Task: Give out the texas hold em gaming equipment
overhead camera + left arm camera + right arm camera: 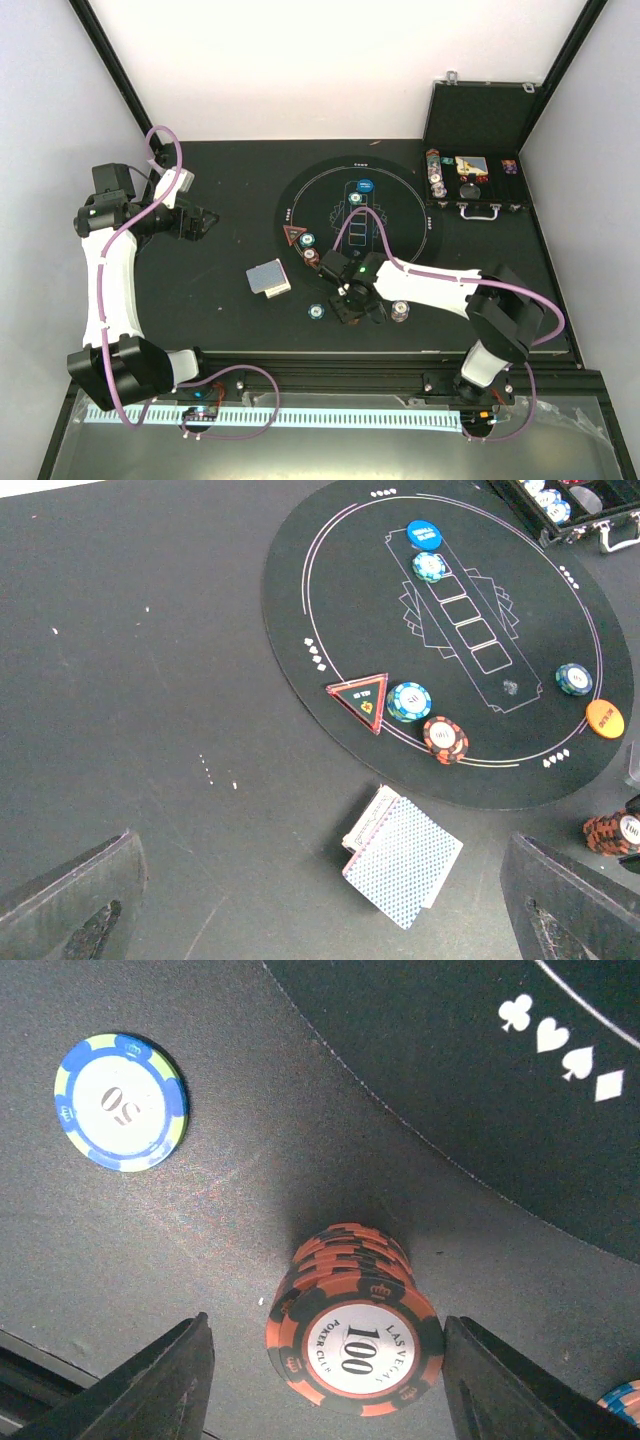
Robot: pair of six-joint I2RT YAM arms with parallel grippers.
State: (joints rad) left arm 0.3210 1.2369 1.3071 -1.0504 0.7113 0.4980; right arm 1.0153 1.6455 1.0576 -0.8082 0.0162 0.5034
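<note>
Red chip stack (353, 1345) looked rigid but loose, probably slippery; the spread right gripper (325, 1372) flanked it, best pinched across its sides.

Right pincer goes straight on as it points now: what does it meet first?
The stack of red 100 chips: it sits between the fingers of the right pincer, with a gap showing only on the left. The fingers would probably straddle it and reach the table; depth is hard to judge.

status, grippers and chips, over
Right gripper open, jaws straddling red chip stack, no contact. Left gripper open, empty, off the mat. Blue chip lies clear.
</note>
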